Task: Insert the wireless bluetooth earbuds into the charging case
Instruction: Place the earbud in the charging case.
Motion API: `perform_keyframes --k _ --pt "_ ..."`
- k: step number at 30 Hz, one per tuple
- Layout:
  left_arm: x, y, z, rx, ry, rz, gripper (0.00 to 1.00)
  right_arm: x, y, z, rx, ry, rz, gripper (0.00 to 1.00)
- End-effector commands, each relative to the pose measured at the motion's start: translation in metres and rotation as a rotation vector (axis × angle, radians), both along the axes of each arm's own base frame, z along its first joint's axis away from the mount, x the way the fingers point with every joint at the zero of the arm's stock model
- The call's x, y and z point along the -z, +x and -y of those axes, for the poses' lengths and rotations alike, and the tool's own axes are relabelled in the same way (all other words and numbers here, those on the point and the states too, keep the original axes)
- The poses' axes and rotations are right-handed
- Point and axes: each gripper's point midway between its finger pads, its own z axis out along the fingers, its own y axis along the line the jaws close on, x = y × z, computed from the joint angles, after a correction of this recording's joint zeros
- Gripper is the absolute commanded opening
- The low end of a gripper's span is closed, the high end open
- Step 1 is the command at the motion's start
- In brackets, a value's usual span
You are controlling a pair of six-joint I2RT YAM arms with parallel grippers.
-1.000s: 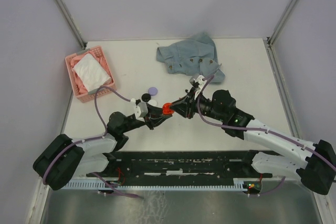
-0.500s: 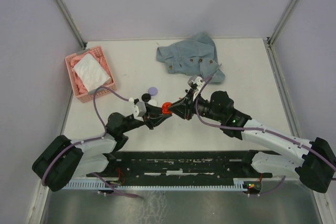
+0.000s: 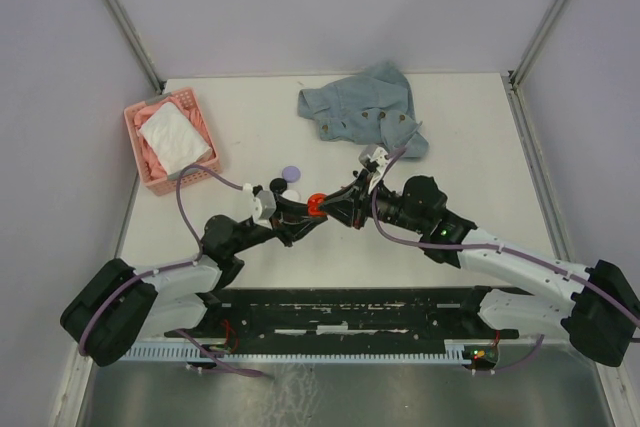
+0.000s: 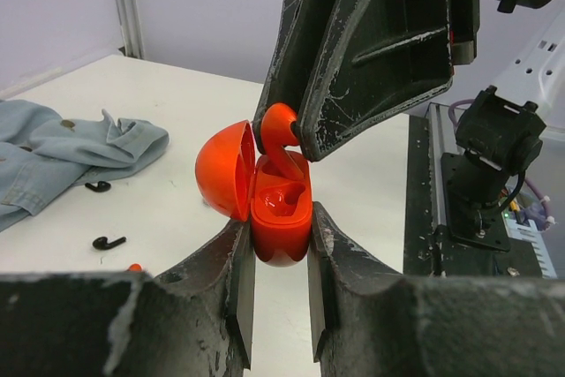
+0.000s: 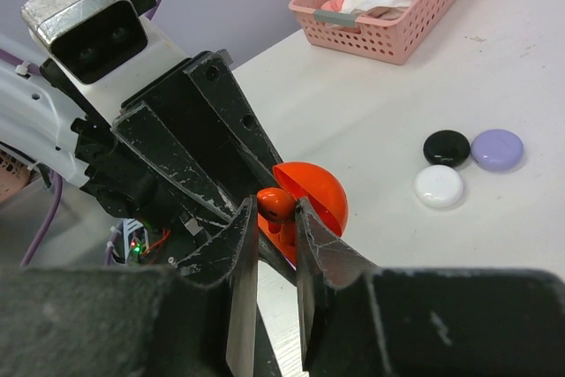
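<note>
Insertion step in hand: the left gripper (image 4: 276, 249) is clamped on the base of the open red charging case (image 4: 281, 205), while the right gripper (image 5: 275, 218) pinches a red earbud (image 4: 279, 125) at the case mouth, so the next move likely calls for a straight, aligned lowering into the well before release.

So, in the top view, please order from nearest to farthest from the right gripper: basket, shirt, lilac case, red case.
1. Red case, at the right gripper.
2. Lilac case, back left.
3. Shirt, at the back.
4. Basket, far left.
</note>
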Motion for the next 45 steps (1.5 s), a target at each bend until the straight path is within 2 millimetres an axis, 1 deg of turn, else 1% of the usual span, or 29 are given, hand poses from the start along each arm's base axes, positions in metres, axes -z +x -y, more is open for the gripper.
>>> perform_keyframes --k 1,8,12,17,26,30,31,38,42,45 --pt "-0.045 0.004 -0.003 -0.023 -0.124 0.048 0.03 0.001 -0.010 -0.005 -0.062 0.014 0.026 0.19" --pt "-0.053 -0.001 -0.007 -0.017 -0.168 0.049 0.03 0.010 -0.011 -0.002 -0.057 0.005 0.033 0.20" --pt "-0.056 0.000 -0.011 -0.038 -0.189 0.043 0.03 0.013 -0.012 0.001 -0.057 -0.005 0.041 0.23" --pt "-0.059 -0.003 -0.008 -0.013 -0.189 0.038 0.03 0.013 -0.010 0.004 -0.041 -0.028 0.055 0.28" --pt "-0.043 0.001 -0.005 -0.019 -0.140 0.018 0.03 -0.005 -0.004 0.017 0.034 -0.028 0.090 0.50" --pt "-0.041 0.003 -0.005 -0.027 -0.126 0.019 0.03 -0.011 -0.001 0.023 0.067 -0.031 0.096 0.59" --pt "-0.040 0.004 -0.005 -0.029 -0.121 0.019 0.03 -0.012 -0.001 0.023 0.067 -0.029 0.096 0.62" --pt "-0.036 0.006 -0.003 -0.035 -0.102 0.010 0.03 -0.022 0.000 0.017 0.057 0.001 0.079 0.75" --pt "-0.034 0.008 -0.002 -0.039 -0.093 0.004 0.03 -0.026 0.005 0.013 0.071 0.013 0.075 0.80" --pt "-0.034 0.008 -0.002 -0.036 -0.091 0.003 0.03 -0.028 0.010 0.011 0.086 0.012 0.070 0.82"
